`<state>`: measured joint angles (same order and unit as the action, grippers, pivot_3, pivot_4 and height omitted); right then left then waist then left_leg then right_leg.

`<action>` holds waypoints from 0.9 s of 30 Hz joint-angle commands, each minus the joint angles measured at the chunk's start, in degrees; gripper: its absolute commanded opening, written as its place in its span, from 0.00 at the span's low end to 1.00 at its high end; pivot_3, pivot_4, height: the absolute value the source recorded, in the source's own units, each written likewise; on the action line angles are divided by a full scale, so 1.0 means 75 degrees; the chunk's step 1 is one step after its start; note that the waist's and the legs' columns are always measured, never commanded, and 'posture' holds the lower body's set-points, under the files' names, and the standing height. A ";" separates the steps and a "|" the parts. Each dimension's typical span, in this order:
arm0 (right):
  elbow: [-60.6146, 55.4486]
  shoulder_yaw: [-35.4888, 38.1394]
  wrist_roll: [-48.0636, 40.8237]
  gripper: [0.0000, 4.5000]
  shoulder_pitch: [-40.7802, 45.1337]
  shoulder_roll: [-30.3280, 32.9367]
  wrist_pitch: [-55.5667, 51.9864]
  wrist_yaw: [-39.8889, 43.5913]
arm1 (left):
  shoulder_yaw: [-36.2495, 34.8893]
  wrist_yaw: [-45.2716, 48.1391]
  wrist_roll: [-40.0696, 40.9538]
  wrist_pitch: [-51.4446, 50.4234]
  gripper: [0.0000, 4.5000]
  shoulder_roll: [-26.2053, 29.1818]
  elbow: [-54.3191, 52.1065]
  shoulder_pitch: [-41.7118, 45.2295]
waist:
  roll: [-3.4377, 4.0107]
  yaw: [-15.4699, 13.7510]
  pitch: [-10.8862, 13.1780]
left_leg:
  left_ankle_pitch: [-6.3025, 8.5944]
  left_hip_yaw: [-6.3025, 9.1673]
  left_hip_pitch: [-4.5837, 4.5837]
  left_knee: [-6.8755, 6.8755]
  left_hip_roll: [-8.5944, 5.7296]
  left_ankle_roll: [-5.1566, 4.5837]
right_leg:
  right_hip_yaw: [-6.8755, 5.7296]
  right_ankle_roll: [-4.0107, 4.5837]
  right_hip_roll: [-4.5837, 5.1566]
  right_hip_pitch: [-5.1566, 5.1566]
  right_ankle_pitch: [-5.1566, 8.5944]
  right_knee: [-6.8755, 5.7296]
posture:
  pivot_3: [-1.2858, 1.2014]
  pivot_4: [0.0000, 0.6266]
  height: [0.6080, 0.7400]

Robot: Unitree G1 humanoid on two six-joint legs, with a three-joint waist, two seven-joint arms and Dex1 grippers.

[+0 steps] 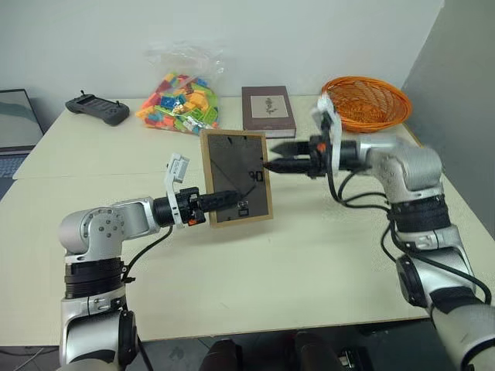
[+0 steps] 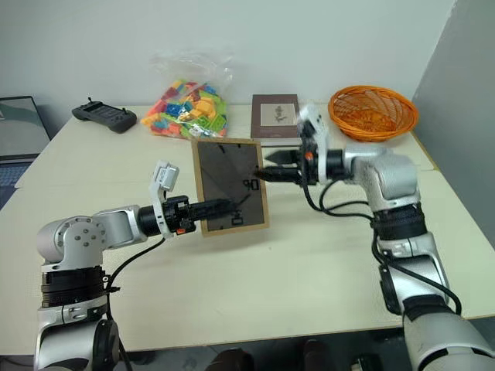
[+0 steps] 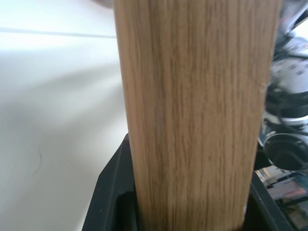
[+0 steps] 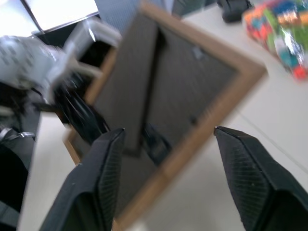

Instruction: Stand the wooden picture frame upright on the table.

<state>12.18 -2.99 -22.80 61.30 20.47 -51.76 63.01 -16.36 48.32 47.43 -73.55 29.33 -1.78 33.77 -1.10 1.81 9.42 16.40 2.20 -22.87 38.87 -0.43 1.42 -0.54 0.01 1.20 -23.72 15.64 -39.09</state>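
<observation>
Wooden picture frame (image 1: 236, 178) held upright above the bench (image 1: 294, 255), near the middle, long axis vertical, dark back panel turned toward the head camera, lower edge well clear of the surface. Left gripper (image 1: 224, 201) reaching in level from the left, its fingers (image 3: 113, 192) pinching the frame's lower left edge, light wood grain wedged between them in the left wrist view. Right gripper (image 1: 280, 165) pointing left at the frame's right edge, tips close to that edge, fingers (image 4: 98, 183) spread apart and empty in the right wrist view, back panel and folded stand straight ahead between them. Right arm therefore nearer the stand, probably the one to swing it out; left arm carrying the weight. Open bench in front of and beneath the frame, ample room to set it down. Behind it, well apart: dark book (image 1: 267, 110), bag of coloured blocks (image 1: 179, 100), orange basket (image 1: 365, 103). Bench edges far off.
</observation>
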 commanded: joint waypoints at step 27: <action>-0.1055 -0.0159 -0.1963 0.99 -0.0013 0.0115 -0.0947 0.1000 | -0.0021 -0.0064 0.0544 0.0313 0.27 0.0402 -0.0048 -0.0032 | 0.0000 -0.0027 0.0000 | 0.0001 0.0000 -0.0009 -0.0002 -0.0008 -0.0002 | -0.0005 -0.0001 0.0011 -0.0003 0.0000 0.0001 | 0.52 0.24 1.00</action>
<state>8.42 -6.42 -33.33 61.00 20.10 -56.92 68.27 -14.69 47.90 49.51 -71.12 31.40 -1.89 32.15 -1.09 1.61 9.42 16.41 2.20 -22.94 38.86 -0.49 1.40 -0.58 0.00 1.28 -23.74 15.64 -39.08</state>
